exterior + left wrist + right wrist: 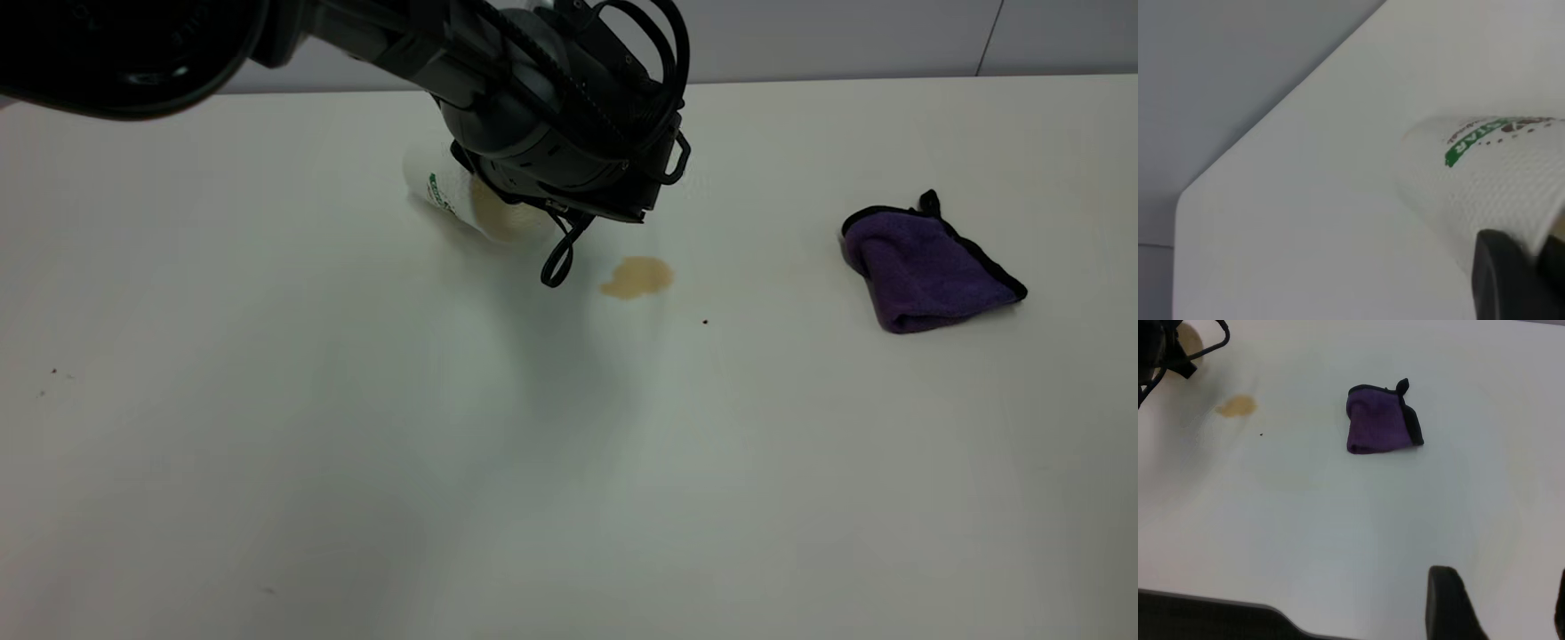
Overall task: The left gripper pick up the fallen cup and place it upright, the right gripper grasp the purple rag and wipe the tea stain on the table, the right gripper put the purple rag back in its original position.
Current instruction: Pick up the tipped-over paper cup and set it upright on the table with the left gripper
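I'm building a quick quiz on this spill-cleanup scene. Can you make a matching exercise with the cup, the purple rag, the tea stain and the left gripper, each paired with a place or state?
Things:
1. cup
2. purple rag
3. tea stain
4. left gripper

Places or states:
A. light-brown blotch on the bare table
B. bunched up alone at the exterior view's right
C. down over the cup
D. tilted, partly hidden under black hardware

Pairs: 1-D, 2-B, 3-A, 4-C
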`<control>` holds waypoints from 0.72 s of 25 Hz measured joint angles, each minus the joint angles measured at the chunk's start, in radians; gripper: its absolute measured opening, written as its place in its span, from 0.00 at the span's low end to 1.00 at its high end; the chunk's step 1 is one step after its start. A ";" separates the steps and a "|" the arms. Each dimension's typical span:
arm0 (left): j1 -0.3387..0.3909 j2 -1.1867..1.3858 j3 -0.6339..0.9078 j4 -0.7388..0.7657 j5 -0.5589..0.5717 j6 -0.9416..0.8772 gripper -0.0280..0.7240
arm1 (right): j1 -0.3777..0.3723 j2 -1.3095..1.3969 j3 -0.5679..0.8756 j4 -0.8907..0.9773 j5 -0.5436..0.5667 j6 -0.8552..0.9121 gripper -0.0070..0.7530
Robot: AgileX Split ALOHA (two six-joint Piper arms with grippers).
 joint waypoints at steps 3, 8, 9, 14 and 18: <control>0.000 -0.002 0.000 -0.001 0.052 0.031 0.02 | 0.000 0.000 0.000 0.001 0.000 0.000 0.56; 0.016 -0.079 0.000 -0.103 0.047 0.200 0.02 | 0.000 0.000 0.000 0.001 0.000 0.000 0.56; 0.027 -0.104 0.000 -0.145 0.039 0.249 0.02 | 0.000 0.000 0.000 0.001 0.000 0.000 0.56; 0.137 -0.251 0.000 -0.542 -0.055 0.562 0.02 | 0.000 0.000 0.000 0.001 0.000 0.000 0.56; 0.255 -0.318 0.000 -0.896 -0.077 0.866 0.02 | 0.000 0.000 0.000 0.001 0.000 0.000 0.56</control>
